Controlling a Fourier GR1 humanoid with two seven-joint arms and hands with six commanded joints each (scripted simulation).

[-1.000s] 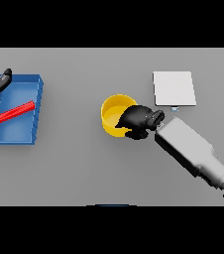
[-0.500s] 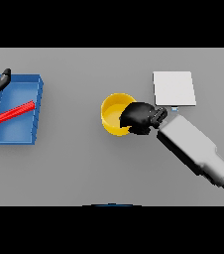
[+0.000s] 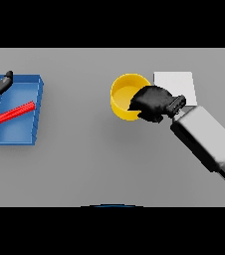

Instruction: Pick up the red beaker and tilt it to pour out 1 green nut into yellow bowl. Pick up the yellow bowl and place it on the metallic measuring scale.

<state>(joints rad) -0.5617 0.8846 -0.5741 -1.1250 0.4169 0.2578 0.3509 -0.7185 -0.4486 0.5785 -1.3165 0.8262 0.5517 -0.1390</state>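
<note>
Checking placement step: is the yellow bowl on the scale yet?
No. The bowl is left of the scale, held above the table; the right hand is curled on its rim.

The yellow bowl (image 3: 126,96) is held upright, round and open-topped, right of the tabletop's middle and toward its far edge, its right rim under curled dark fingers. Just right of it lies the metallic measuring scale (image 3: 176,83), a flat pale square plate. The red beaker (image 3: 16,111) lies on its side, slanted, near the left edge.
</note>
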